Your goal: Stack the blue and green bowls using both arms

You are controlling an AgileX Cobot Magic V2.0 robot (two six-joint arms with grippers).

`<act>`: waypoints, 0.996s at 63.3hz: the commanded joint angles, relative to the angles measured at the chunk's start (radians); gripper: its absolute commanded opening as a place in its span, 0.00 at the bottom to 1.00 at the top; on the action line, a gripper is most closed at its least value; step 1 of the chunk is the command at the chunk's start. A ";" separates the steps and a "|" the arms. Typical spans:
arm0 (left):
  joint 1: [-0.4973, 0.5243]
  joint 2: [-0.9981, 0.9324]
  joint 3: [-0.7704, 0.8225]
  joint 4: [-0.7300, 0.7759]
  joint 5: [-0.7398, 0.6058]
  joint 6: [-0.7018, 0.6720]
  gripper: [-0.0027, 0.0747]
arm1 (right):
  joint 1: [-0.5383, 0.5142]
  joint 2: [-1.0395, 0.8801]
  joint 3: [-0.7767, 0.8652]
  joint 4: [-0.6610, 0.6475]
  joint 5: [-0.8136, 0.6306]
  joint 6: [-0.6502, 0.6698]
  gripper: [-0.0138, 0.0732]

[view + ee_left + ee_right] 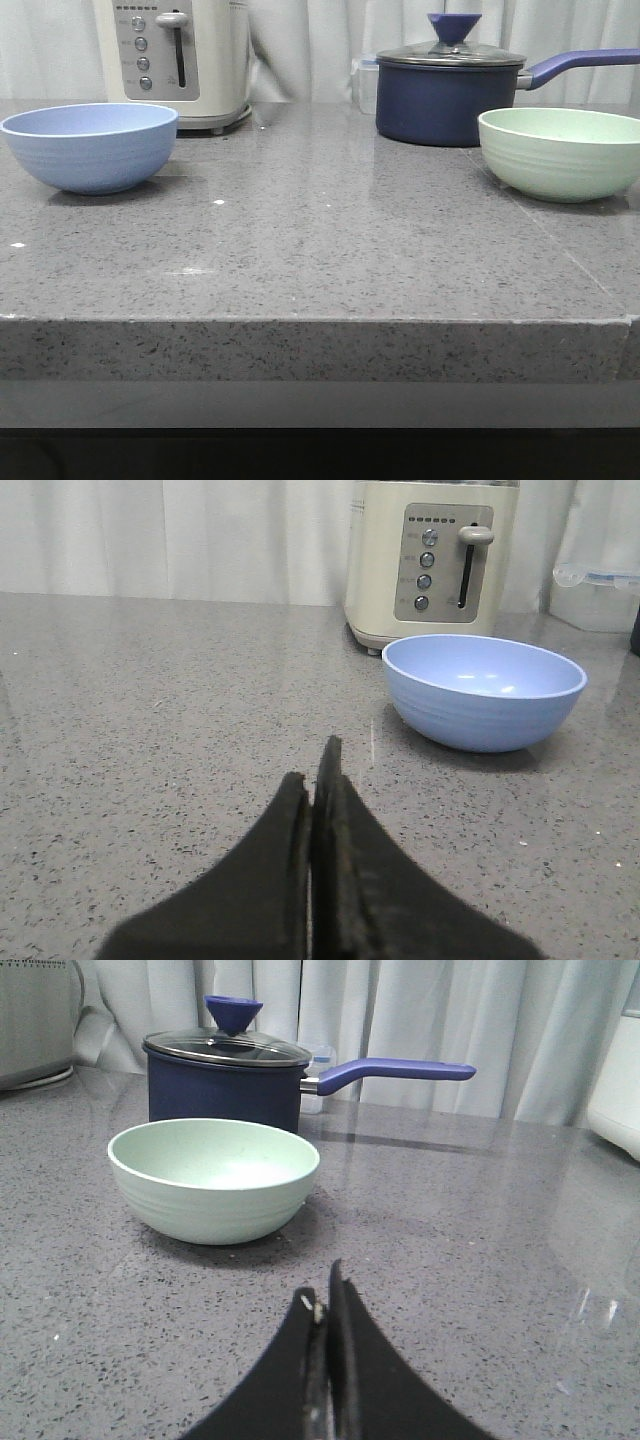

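The left gripper [318, 780] has its jaws pressed together, holding nothing; the blue bowl [484, 691] stands upright on the counter [320, 250] ahead of it, apart, off to one side. The right gripper [325, 1305] is likewise closed and empty, the green bowl [214, 1178] ahead, untouched.

Only the tips of the robot show: the left tool [318, 810] is matte black, its two flat fingers tapering to a thin wedge, and the right tool [325, 1335] matches, with a pale fleck near its seam.
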 commanded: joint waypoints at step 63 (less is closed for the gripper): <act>-0.008 -0.016 -0.004 0.017 -0.216 0.001 0.01 | -0.006 -0.020 -0.018 0.002 -0.081 0.001 0.08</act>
